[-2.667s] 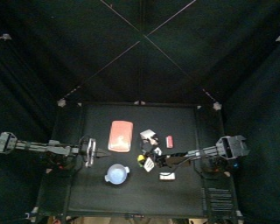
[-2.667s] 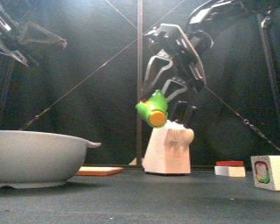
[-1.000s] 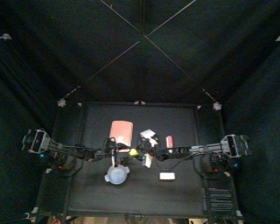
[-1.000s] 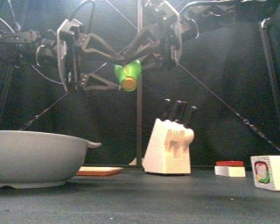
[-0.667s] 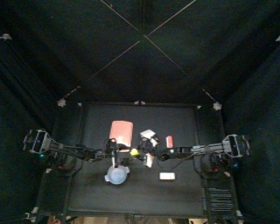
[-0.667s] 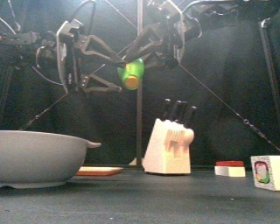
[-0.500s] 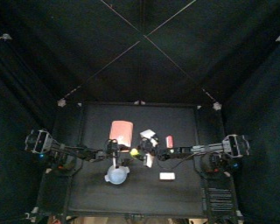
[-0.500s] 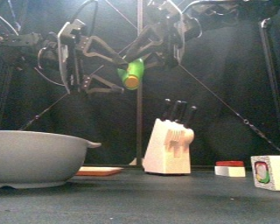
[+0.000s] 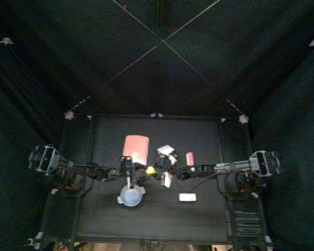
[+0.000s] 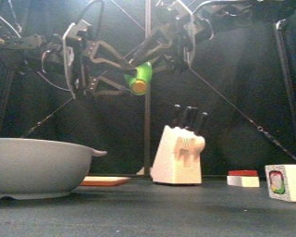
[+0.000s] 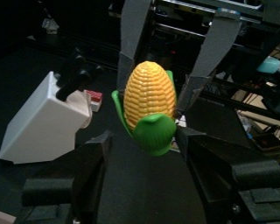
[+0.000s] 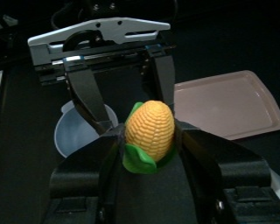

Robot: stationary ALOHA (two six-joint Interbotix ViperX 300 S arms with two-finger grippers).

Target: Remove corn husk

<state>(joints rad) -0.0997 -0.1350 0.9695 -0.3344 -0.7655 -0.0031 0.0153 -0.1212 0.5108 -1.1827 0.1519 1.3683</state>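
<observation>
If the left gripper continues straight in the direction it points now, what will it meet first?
Most likely the yellow corn cob with its green husk, held up in the right gripper. It sits directly ahead between the left gripper's open jaws.

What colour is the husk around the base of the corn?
Bright green husk below the yellow corn, clearest in left wrist view.

the blue bowl is cut off by the front view's left edge.
</observation>
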